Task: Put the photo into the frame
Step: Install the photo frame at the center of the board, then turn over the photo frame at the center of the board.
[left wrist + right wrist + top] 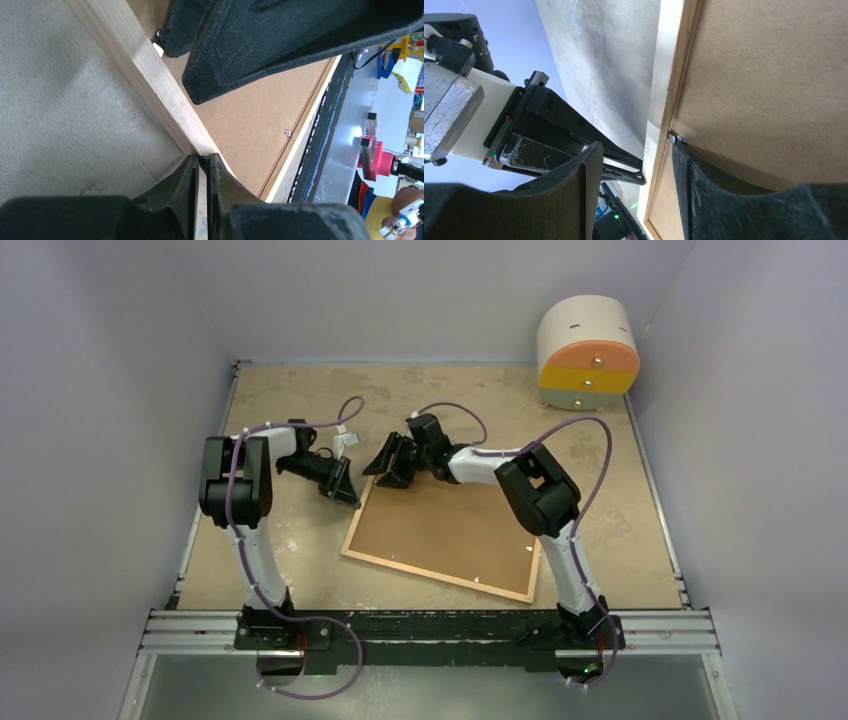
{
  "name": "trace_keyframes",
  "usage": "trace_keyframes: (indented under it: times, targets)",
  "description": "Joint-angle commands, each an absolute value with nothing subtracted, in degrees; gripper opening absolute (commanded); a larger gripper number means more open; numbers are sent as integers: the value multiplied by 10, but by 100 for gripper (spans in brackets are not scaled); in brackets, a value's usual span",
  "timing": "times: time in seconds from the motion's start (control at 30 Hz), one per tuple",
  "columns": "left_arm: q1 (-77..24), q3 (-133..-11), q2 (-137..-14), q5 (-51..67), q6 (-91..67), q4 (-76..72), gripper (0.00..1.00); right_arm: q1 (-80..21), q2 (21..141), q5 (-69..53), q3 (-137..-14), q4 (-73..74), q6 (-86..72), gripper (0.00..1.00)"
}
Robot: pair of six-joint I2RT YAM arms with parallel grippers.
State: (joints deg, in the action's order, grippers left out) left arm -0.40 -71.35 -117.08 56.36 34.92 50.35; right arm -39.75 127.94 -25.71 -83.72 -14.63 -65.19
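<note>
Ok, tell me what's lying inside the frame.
A brown fibreboard backing panel fills the frame, with small metal tabs at its edges. The panel covers everything beneath it, so whether the photo lies under it cannot be seen.

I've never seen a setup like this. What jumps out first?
The left gripper and the right gripper, both black, meet at the left side of the frame, which lies flat mid-table with its brown backing panel facing up. In the far right corner sits a round drawer unit with orange and yellow fronts.
</note>
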Motion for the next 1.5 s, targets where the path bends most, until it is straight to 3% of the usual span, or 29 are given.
trace_keyframes:
  times: [0.0, 0.23, 0.4, 0.53, 0.63, 0.73, 0.87, 1.17, 1.3, 1.47]
  targets:
    - [-24, -706, -1160, 546, 367, 447, 10, -417, 1272, -215, -806, -213, -705, 56]
    - [-22, -710, -1158, 547, 373, 454, 9, -417, 1218, -204, -757, -203, -683, 59]
    - [-2, -733, -1152, 563, 384, 489, 12, -417, 1159, -197, -761, -156, -557, 67]
    - [27, -760, -1129, 564, 409, 530, 26, -424, 1090, -197, -732, -64, -372, 67]
    - [36, -768, -1102, 542, 416, 541, 48, -444, 1023, -152, -671, -4, -264, 64]
    - [38, -772, -1072, 518, 420, 547, 64, -472, 964, -108, -606, 45, -216, 61]
    - [38, -763, -1031, 485, 433, 556, 78, -530, 907, -65, -546, 73, -190, 61]
    - [38, -686, -926, 446, 447, 546, 82, -614, 887, 12, -520, 104, -158, 56]
    - [38, -679, -903, 440, 447, 553, 83, -644, 900, 35, -522, 104, -155, 47]
    - [37, -672, -884, 430, 445, 551, 83, -681, 921, 73, -530, 110, -155, 45]
